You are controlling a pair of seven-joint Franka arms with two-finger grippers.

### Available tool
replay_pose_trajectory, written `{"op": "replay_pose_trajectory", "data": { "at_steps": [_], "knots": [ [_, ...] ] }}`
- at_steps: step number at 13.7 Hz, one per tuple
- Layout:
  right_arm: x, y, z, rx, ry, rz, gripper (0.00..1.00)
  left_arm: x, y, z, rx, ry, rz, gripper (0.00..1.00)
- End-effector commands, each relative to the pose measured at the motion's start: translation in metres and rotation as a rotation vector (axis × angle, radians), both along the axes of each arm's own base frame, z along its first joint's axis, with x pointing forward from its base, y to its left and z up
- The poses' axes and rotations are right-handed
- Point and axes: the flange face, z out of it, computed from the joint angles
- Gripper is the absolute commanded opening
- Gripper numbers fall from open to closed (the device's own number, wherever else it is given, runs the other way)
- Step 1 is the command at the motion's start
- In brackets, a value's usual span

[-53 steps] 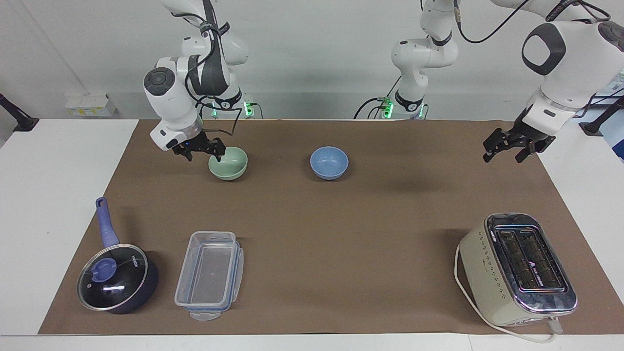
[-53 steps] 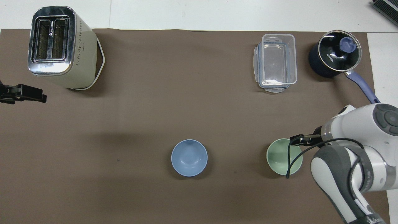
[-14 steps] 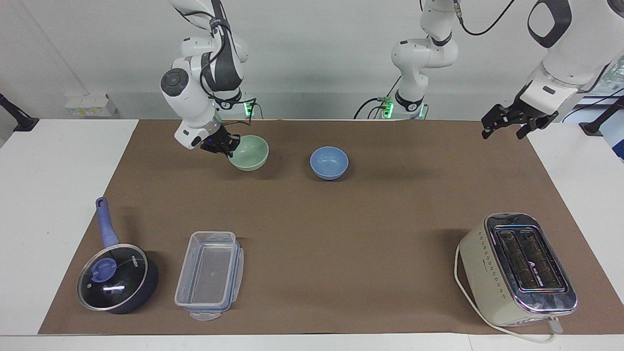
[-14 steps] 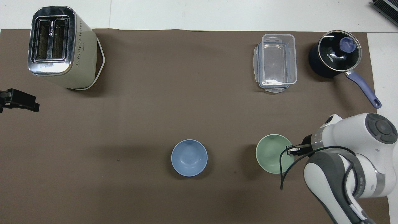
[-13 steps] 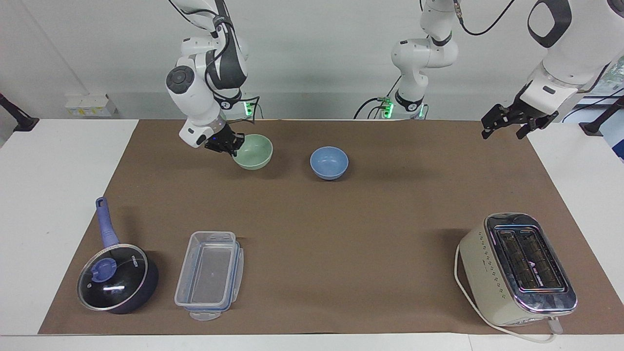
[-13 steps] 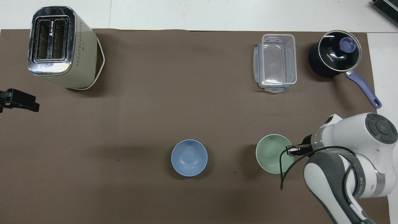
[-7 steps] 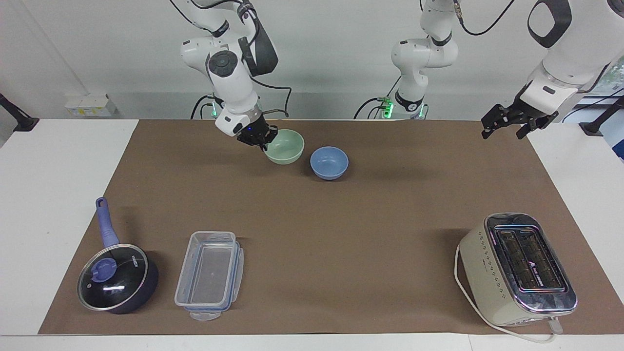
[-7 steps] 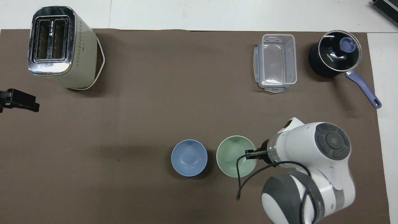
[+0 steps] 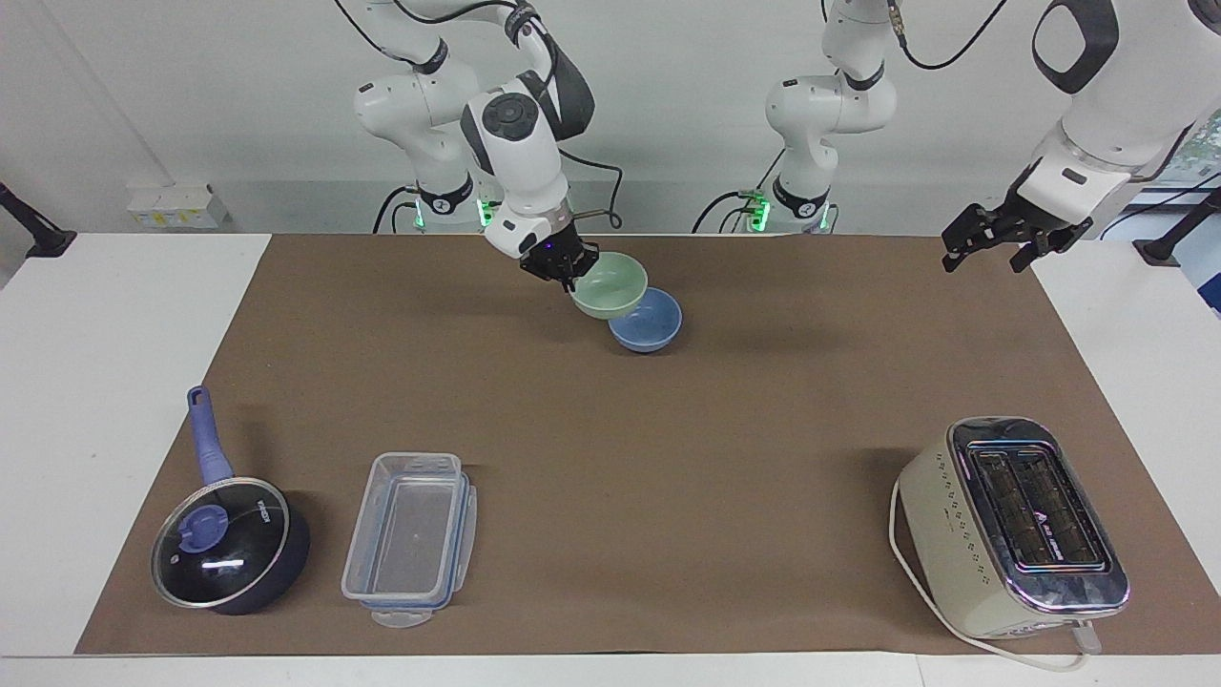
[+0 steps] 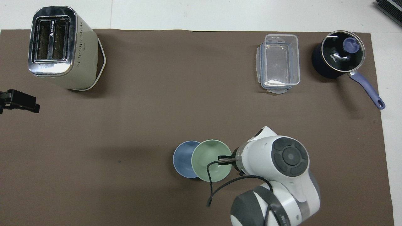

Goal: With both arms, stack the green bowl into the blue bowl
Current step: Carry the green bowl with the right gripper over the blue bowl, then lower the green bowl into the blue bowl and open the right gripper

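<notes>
Right gripper: my right gripper (image 9: 570,270) is pinched on the rim of the green bowl (image 9: 610,285), fingertips closed down on its wall at the edge toward the right arm's end of the table.
Green bowl: carried clear of the mat and tipped a little, it hangs partly over the blue bowl (image 9: 652,322); from overhead it covers the part of the blue bowl toward my right arm's end, not yet centred on it.
Blue bowl: sits empty on the brown mat (image 9: 610,458) in the strip of table nearest my bases, its open mouth up.
Left gripper: my left gripper (image 9: 995,242) waits in the air over the mat's edge at its own end of the table, jaws wide apart and holding nothing.
Done, by my reading: the pick-up and most of the carry.
Left to do: bring the green bowl over the middle of the blue one, lower it in level, then let go; the stack is not yet made.
Bystanders: the toaster (image 9: 1013,527), clear food box (image 9: 410,538) and lidded saucepan (image 9: 229,542) lie well apart from the bowls, along the edge farthest from me.
</notes>
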Motion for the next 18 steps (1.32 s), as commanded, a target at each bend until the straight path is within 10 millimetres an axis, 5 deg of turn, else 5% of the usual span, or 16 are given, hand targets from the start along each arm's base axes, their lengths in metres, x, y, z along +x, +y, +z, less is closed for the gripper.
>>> {"op": "replay_pose_trajectory", "data": {
  "at_steps": [1, 8, 18],
  "knots": [
    [0.016, 0.018, -0.006, 0.021, 0.018, -0.039, 0.00, -0.001, 0.001, 0.004, 0.013, 0.011, 0.011, 1.00],
    [0.004, 0.045, -0.036, 0.018, 0.080, -0.040, 0.00, -0.001, 0.001, 0.004, 0.013, 0.011, 0.011, 1.00],
    [0.004, 0.047, -0.055, 0.015, 0.076, -0.056, 0.00, -0.001, 0.001, 0.004, 0.013, 0.011, 0.011, 1.00]
  ]
}}
